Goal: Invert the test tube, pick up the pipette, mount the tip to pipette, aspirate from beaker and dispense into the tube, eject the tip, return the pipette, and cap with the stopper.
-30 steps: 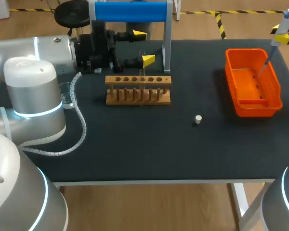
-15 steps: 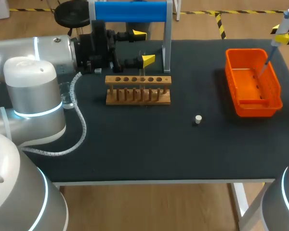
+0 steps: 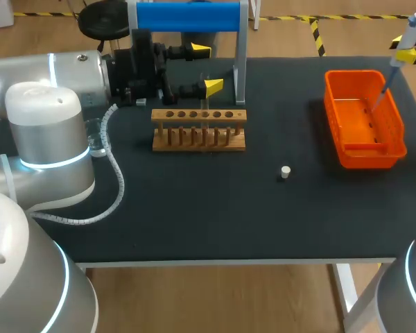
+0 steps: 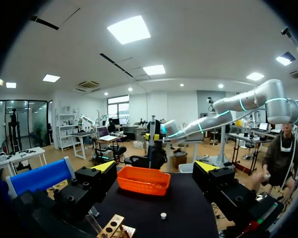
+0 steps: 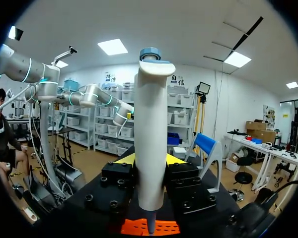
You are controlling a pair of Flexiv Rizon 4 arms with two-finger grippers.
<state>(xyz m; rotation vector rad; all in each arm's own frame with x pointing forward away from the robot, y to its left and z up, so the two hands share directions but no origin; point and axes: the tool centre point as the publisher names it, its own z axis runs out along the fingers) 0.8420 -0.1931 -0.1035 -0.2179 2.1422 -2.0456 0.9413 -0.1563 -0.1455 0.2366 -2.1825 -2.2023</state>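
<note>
Black table point(image 3: 194, 208): carries everything below; both grippers sit over its far half.
Left gripper point(image 3: 208, 68): on the far side, just beyond the wooden rack. Its fingers are spread wide with nothing between them.
Orange bin point(image 3: 371, 157): far right, well apart from the rack.
Wooden rack point(image 3: 199, 139): centre-left, with its row of holes running left to right. A clear tube seems to stand in a right-hand hole, but it is too faint to be sure.
Right gripper point(image 5: 149, 159): high over the far right corner, above the bin's far edge, clamped on the pipette from two sides.
Pipette point(image 3: 394, 68): long axis close to upright, leaning slightly, with the head up and the thin tip pointing down into the bin.
Stopper point(image 3: 285, 171): small and pale, alone on the table to the near right of the rack, between rack and bin.
Step in hand: most likely ejecting the tip, judging by the tip hanging inside the bin.
Key relation: the bin lies below the pipette along its axis, so a released tip should fall in without sideways travel. For capping, the empty left gripper is nearer the stopper.
</note>
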